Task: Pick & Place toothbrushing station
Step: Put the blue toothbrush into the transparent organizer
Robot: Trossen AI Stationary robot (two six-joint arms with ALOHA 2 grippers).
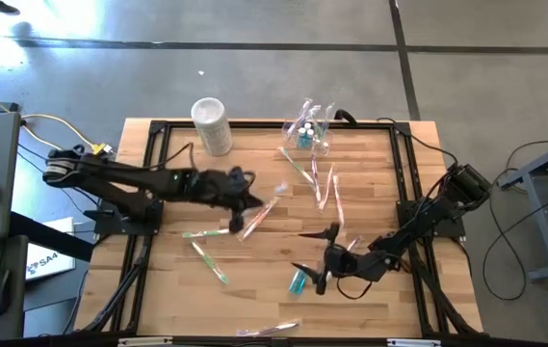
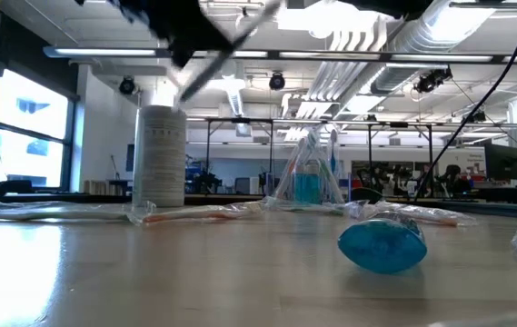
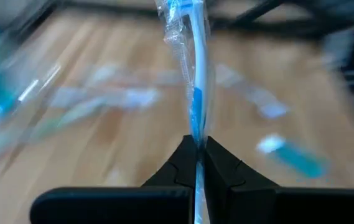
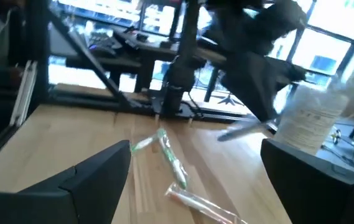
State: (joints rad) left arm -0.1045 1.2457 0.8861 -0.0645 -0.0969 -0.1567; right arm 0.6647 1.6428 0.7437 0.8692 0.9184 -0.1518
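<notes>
The toothbrushing station (image 1: pixel 310 135), a clear box with several brushes standing in it, rests on the table near the far edge; the low view shows it too (image 2: pixel 308 182). My left gripper (image 1: pixel 252 200) is over the table's middle, raised, and shut on a wrapped blue-and-white toothbrush (image 3: pixel 195 74). It is a blurred dark shape high in the low view (image 2: pixel 185 36). My right gripper (image 1: pixel 314 255) stands open at the near right, nothing between its fingers (image 4: pixel 189 180). My left gripper pinches the wrapped toothbrush between its two fingers, on the handle (image 3: pixel 196 134) through the clear wrapper. The brush runs on past the fingertips, roughly along the fingers. It is lifted clear of the table and slants (image 2: pixel 231 50).
A whitish cylindrical container (image 1: pixel 211 125) stands at the far left. Several wrapped toothbrushes lie scattered on the wood, such as green ones (image 1: pixel 211 260) and pink ones (image 1: pixel 326 188). A teal-blue item (image 1: pixel 298 281) lies by my right gripper. Black frame rails (image 1: pixel 148 193) border the table.
</notes>
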